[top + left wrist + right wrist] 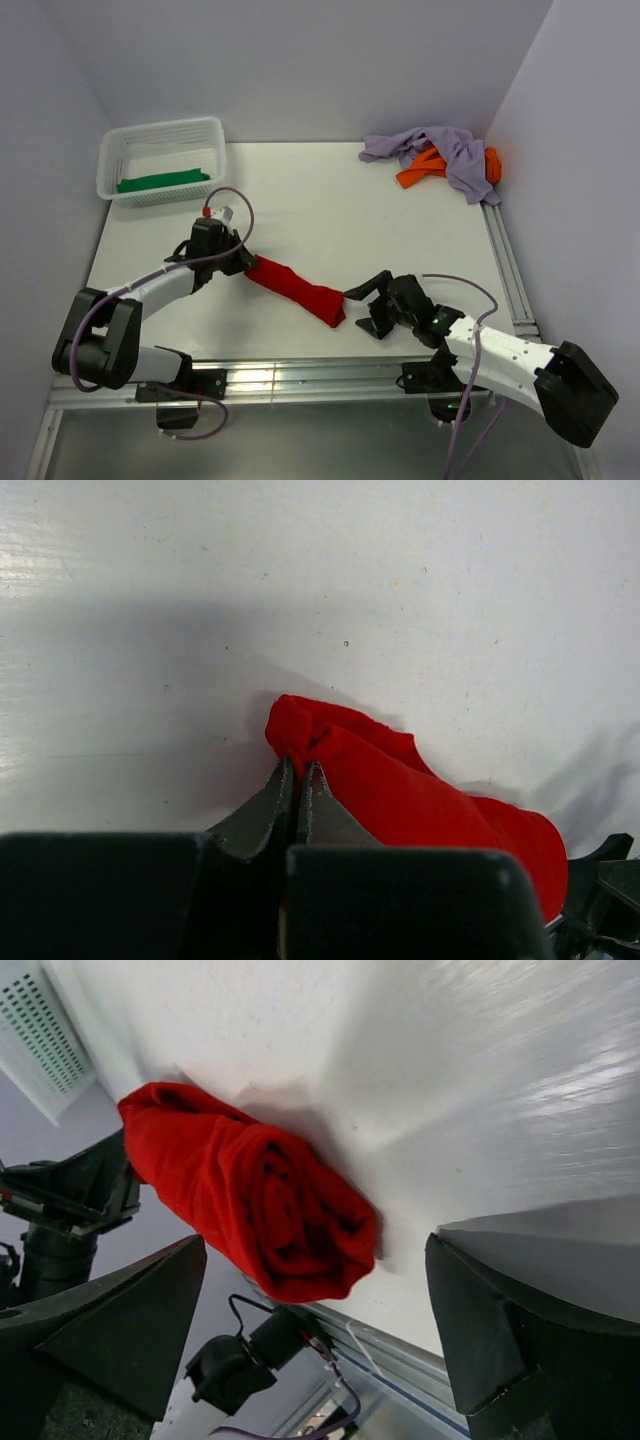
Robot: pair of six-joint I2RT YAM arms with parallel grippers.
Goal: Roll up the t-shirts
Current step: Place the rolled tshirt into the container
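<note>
A rolled red t-shirt [296,288] lies slantwise on the white table near the front. My left gripper [243,262] is shut on its left end; in the left wrist view the fingertips [283,777] pinch a fold of the red cloth [400,790]. My right gripper [365,305] is open just right of the roll's other end, not touching it; the right wrist view shows the roll's spiral end [290,1220] ahead of the spread fingers [130,1310]. A green tee [163,181] lies in the basket. Lavender [440,148] and orange [425,168] tees are heaped at the back right.
A white lattice basket [160,150] stands at the back left. A metal rail [505,260] runs along the table's right edge and another [300,375] along the front edge. Lilac walls enclose the table on three sides.
</note>
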